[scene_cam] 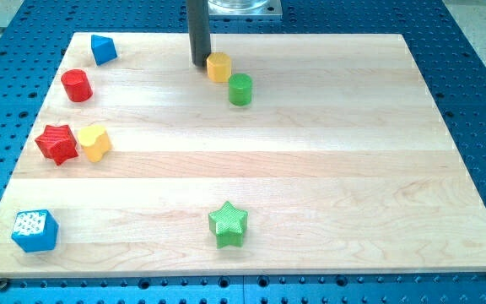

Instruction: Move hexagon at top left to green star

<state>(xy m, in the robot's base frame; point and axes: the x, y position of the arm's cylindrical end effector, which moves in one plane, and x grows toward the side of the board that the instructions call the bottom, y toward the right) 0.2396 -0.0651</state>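
Note:
A red cylinder sits near the view's top left on the wooden board. The green star lies near the board's bottom edge, at about mid-width. My tip is at the top centre, right against the left side of a yellow block, which looks hexagonal. The tip is far to the right of the red block and far above the green star. A green cylinder stands just below and to the right of the yellow block.
A blue block sits at the top left corner. A red star and a yellow heart touch at the left edge. A blue cube sits at the bottom left corner.

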